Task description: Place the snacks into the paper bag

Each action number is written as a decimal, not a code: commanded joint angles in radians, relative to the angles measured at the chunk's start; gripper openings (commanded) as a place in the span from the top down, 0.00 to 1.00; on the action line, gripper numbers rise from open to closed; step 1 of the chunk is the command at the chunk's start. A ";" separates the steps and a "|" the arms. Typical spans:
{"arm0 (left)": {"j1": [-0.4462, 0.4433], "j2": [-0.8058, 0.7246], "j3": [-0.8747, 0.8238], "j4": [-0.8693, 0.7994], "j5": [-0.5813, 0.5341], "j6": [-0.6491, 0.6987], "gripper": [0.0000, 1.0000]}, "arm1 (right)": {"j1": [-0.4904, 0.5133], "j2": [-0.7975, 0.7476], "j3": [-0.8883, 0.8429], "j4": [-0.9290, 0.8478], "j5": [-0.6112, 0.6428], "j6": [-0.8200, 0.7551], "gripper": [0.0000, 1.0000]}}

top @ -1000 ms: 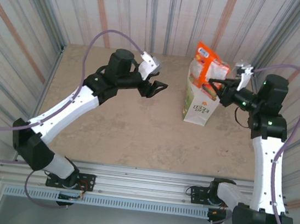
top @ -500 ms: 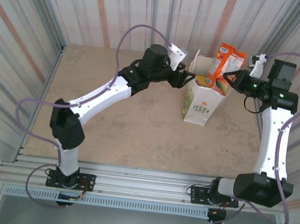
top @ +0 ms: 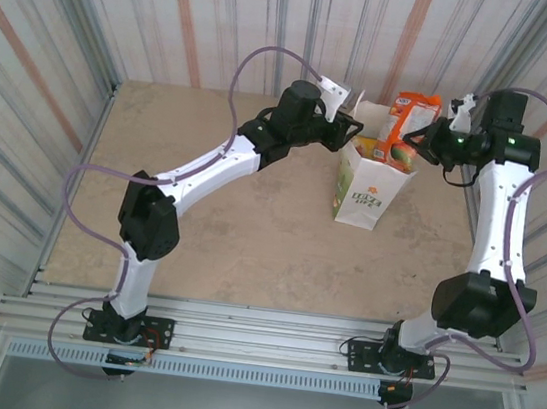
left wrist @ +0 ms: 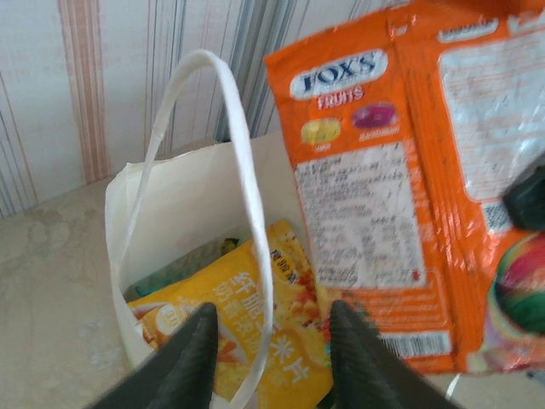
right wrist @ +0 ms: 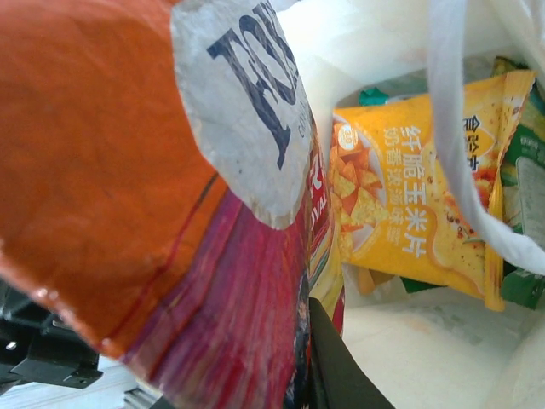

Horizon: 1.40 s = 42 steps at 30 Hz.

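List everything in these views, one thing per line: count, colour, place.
paper bag: one, white with a green-orange print, upright on the table's far right part.
orange packet: one, orange, at the bag's mouth.
yellow packet: one, yellow, inside the bag.
green packet: one, green, inside the bag beside the yellow one.
table: one, beige, under the bag.
walls: striped panels, around the table.
left hand: one, dark fingers apart, at the bag's left rim, a white handle seen between them.
right hand: one, dark, shut on the orange packet.
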<state>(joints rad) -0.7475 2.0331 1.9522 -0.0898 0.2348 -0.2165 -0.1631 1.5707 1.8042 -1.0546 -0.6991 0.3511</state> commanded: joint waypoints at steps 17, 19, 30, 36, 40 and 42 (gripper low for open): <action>0.003 -0.057 -0.027 0.076 0.075 0.049 1.00 | 0.146 0.283 0.306 -0.365 0.014 -0.027 1.00; 0.002 -0.054 -0.024 0.079 0.078 0.048 1.00 | 0.148 0.309 0.332 -0.384 0.037 -0.021 1.00; 0.002 -0.056 -0.008 0.078 0.084 0.058 1.00 | 0.179 0.459 0.437 -0.440 0.135 -0.018 0.98; 0.002 -0.060 -0.007 0.074 0.086 0.063 1.00 | 0.179 0.489 0.446 -0.419 0.227 -0.001 0.92; 0.002 -0.062 -0.009 0.073 0.084 0.067 1.00 | 0.179 0.524 0.474 -0.455 0.294 -0.006 0.83; 0.002 -0.062 -0.009 0.070 0.082 0.072 1.00 | 0.177 0.533 0.485 -0.466 0.331 -0.004 0.77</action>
<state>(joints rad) -0.7475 2.0289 1.9343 -0.0505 0.2966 -0.1730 0.0196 2.0796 2.2505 -1.4757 -0.4583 0.3367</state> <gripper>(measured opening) 0.054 0.215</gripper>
